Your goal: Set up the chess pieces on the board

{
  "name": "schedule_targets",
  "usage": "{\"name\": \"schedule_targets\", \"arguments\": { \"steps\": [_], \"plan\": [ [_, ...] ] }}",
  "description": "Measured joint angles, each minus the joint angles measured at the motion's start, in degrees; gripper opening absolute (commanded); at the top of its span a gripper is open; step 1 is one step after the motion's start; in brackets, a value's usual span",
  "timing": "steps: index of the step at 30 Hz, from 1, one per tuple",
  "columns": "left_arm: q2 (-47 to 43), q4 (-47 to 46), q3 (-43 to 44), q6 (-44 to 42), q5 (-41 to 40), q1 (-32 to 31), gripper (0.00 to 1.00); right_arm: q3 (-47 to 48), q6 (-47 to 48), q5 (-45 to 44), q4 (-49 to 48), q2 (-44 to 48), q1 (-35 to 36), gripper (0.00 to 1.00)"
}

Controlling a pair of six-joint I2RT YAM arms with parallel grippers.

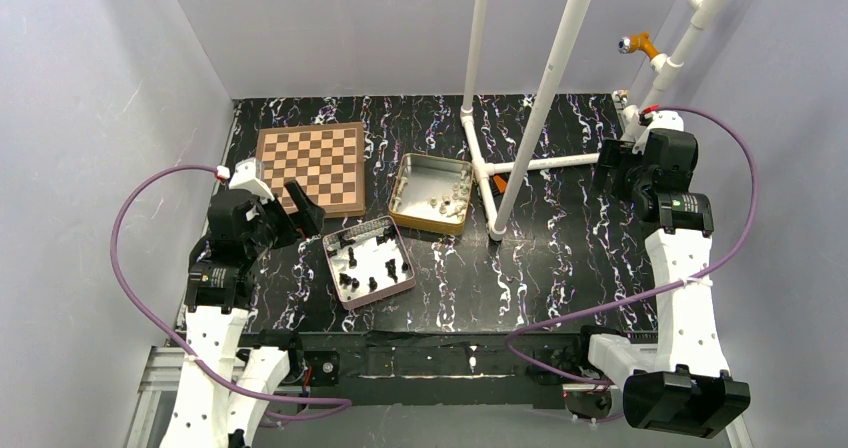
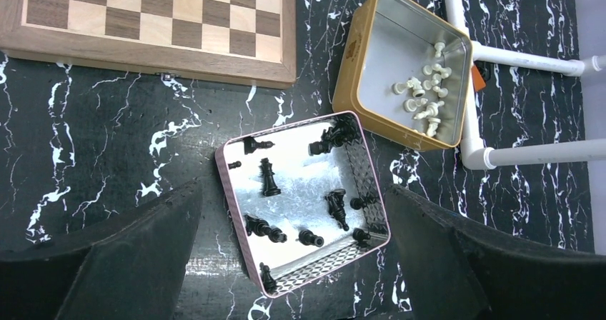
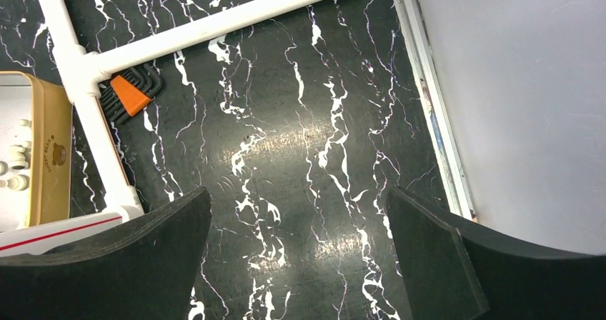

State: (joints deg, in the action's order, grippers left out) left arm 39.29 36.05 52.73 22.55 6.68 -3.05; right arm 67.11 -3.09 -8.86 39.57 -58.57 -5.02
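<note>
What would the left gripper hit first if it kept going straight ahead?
Likely the pink-rimmed tin ahead of the left gripper, or a black chess piece inside it; depth is unclear.

Blk chess pieces in tin, nr board, L pincer alongside.

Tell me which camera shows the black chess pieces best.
The left wrist view: it looks down into the pink-rimmed tin, so the black chess pieces stand out singly against its shiny floor. The top external view shows them only as dark specks; the right wrist view misses them.
</note>
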Motion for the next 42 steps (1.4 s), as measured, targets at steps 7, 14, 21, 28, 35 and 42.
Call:
{"name": "schedule_targets", "arguments": {
  "steps": [7,14,21,28,35,42],
  "plan": [
    [0.5,-0.09,0.26,-0.11,2.54,0.0,0.99,0.28,-0.15,0.42,0.63,-0.33,0.0,1.0],
    [1.14,-0.07,0.55,-0.44,4.57,-0.17,0.99,0.28,3.39,5.09,0.87,-0.28,-0.02,1.0],
    [2.34,2.67,1.51,-0.79,6.58,-2.14,0.97,-2.29,22.69,29.16,6.45,2.86,-0.07,1.0],
    [2.6,9.35,2.05,-1.22,6.12,-7.1,0.92,-6.03,38.64,43.01,15.72,4.24,-0.07,1.0],
    [2.73,13.33,-1.11,3.23,2.19,-18.18,0.86,-8.46,58.1,53.88,26.27,4.96,-0.04,1.0],
    [14.47,15.5,-0.2,9.92,-7.56,-32.83,0.67,-12.33,72.59,57.46,32.61,4.68,0.17,1.0]
  ]
}}
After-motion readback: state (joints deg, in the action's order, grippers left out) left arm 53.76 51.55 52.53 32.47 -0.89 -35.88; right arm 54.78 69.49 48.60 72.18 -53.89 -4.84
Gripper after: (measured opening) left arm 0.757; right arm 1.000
